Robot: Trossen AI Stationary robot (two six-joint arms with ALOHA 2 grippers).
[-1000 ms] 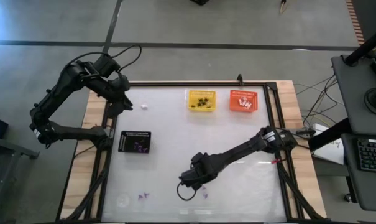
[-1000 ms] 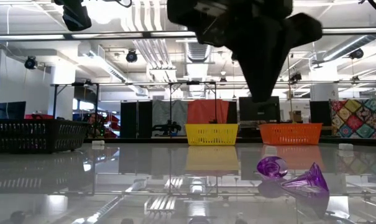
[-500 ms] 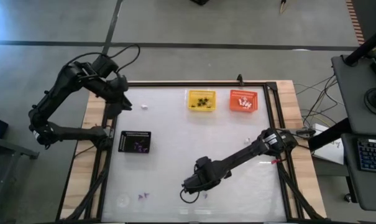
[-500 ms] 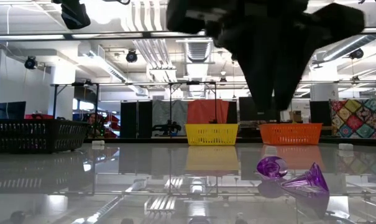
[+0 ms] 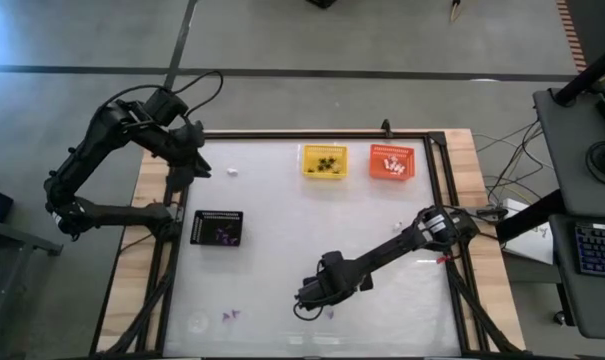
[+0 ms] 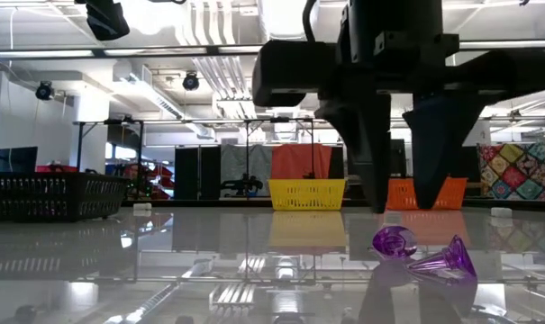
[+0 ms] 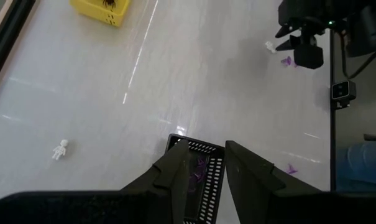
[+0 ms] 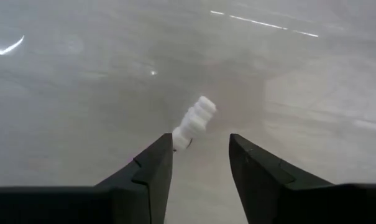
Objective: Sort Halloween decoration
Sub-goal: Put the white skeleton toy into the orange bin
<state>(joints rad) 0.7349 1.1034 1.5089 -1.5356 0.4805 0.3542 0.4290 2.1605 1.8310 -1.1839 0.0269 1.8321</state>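
My right gripper (image 5: 305,300) hangs low over the near middle of the table (image 5: 282,230), fingers spread with nothing between them, and in my right wrist view a small white ribbed trinket (image 8: 195,122) lies on the glossy surface just ahead of the gap, not yet gripped. I judge that this piece is the one in hand, and that it belongs with the other white pieces. My left gripper (image 5: 200,160) waits raised over the far left corner of the table, its fingers only slightly apart and holding nothing. A good part of the sorting looks done: the yellow basket (image 5: 324,161) at the far side holds dark pieces, the orange basket (image 5: 393,163) just to its right holds white ones, and the black basket (image 5: 217,228) at the left holds purple ones. What is left, as far as I can see, is scattered: two purple trinkets (image 6: 425,254) lie side by side close to my right gripper, one rounded and one cone-shaped, both clear in the low view; another purple piece (image 5: 229,316) lies nearer the near left; a small white figure (image 5: 232,172) lies at the far left, close under my left arm; and a white speck (image 5: 398,224) lies toward the right, too small to identify. So I reckon the job is well past half, with a handful of loose pieces still to collect.
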